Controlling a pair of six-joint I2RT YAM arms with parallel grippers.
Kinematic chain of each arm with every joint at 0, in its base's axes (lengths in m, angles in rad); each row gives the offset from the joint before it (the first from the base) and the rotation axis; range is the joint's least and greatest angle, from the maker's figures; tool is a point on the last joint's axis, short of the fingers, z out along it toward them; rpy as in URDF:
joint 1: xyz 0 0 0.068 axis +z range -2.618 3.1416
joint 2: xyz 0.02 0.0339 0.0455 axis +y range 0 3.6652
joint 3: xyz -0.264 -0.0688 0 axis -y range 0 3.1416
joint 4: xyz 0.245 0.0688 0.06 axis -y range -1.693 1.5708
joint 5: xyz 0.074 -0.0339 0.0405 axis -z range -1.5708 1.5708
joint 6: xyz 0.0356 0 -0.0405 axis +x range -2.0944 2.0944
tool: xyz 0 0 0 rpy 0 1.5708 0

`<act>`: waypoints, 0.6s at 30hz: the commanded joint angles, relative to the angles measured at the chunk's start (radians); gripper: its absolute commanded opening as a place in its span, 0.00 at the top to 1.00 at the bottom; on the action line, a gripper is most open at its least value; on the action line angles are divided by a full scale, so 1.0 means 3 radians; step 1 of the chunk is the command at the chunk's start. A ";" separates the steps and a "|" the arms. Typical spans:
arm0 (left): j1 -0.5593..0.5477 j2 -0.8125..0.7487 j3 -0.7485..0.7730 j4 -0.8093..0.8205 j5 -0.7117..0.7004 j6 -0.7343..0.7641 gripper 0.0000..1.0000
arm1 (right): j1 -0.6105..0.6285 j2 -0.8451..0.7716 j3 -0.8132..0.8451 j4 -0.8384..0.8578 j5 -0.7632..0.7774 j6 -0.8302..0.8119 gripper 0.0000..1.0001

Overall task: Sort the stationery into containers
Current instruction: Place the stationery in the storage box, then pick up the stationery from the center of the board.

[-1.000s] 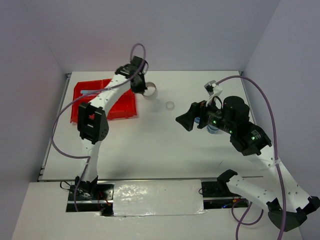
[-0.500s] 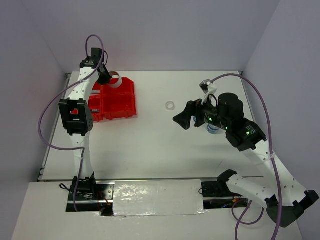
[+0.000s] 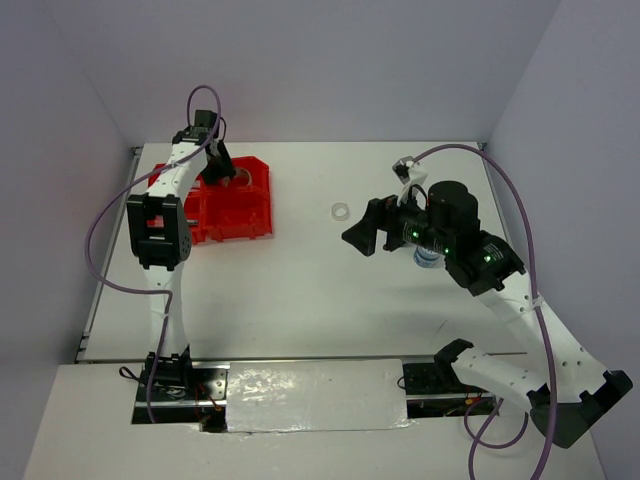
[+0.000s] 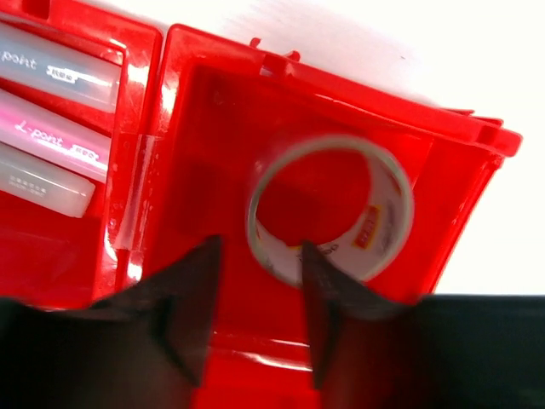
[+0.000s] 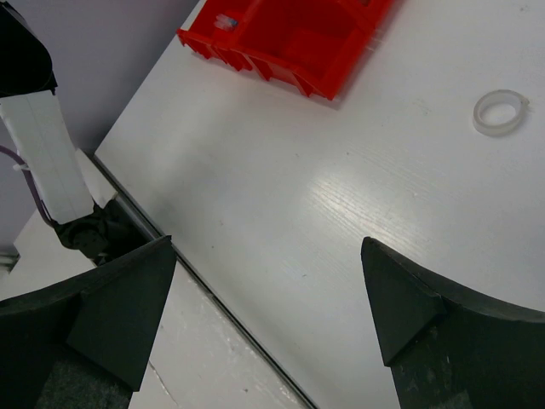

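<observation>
My left gripper point(image 3: 222, 172) hangs over the back right compartment of the red containers point(image 3: 250, 212). In the left wrist view its jaws point(image 4: 255, 256) stand apart, and a grey tape ring point(image 4: 379, 230) lies in that compartment point(image 4: 341, 81), just past the right fingertip point(image 4: 308, 264); nothing is clamped. Several pale sticks point(image 4: 55, 72) fill the compartment to the left. My right gripper point(image 3: 362, 235) is wide open above bare table point(image 5: 267, 245) and holds nothing. A small clear tape ring point(image 3: 340, 211) point(image 5: 501, 112) lies on the table beyond it.
A blue-white tub point(image 3: 427, 258) stands on the table, mostly hidden under the right arm. In the right wrist view the red containers point(image 5: 289, 38) show at the top. The table's near edge point(image 5: 170, 247) runs across the lower left of that view. Walls close in the table's sides.
The left arm swung left from mid-table to the red containers with the grey tape ring, then its jaws parted and the ring dropped into the compartment. The right gripper drifted slightly left.
</observation>
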 commanded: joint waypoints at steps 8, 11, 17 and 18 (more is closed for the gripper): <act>0.0002 -0.0038 0.0298 -0.0030 0.0016 0.0028 0.12 | -0.0017 0.0041 0.0181 0.0168 -0.0074 0.0002 0.04; -0.0094 -0.0181 0.0365 0.0061 0.0200 0.0089 0.10 | -0.0012 0.0020 0.0181 0.0168 -0.0043 0.0002 0.03; -0.0722 -0.0411 0.0488 0.0286 0.0359 0.0391 0.08 | -0.0012 -0.0062 0.0181 0.0101 0.0115 0.0002 0.04; -0.0825 -0.0427 0.0417 0.0332 0.0333 0.0442 0.08 | -0.0012 -0.0072 0.0181 0.0091 0.0156 0.0018 0.04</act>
